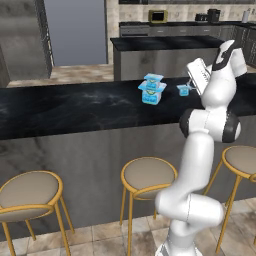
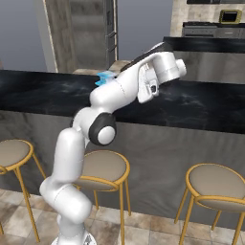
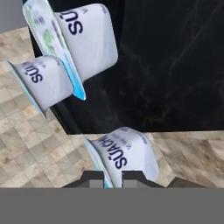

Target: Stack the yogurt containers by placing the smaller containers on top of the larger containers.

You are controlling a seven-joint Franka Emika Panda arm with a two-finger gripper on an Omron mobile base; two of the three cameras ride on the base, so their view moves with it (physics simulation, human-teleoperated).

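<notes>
**Hand closed on smallest cup, beside the two-cup stack**

I read the hand (image 3: 113, 183) as closed on the small cup (image 3: 124, 153). In the hand view the two dark fingertips (image 3: 96, 180) rise at the bottom edge and pinch the cup's rim between them; the cup's white body with dark lettering extends upward from the fingertips, tilted in the frame.

In the left base view the small cup (image 1: 184, 90) sits just above the black desk (image 1: 65, 107), directly at the end of the hand, which reaches in from the right. I cannot tell from this view whether the cup touches the desk surface or hangs slightly clear of it.

The other two cups are stacked. The big cup (image 1: 151, 95) stands upright on the desk, and the medium cup (image 1: 153, 78) rests on its lid. The stack is to the left of the small cup, near it but apart. In the hand view the big cup (image 3: 89, 43) and the medium cup (image 3: 43, 81) appear beyond the held cup, touching one another.

In the right base view the arm covers most of the cups; a light-blue edge (image 2: 104, 78) shows behind the forearm, over the desk.

Three stools (image 1: 148, 175) with tan seats and yellow frames stand along the near side of the desk.
</notes>
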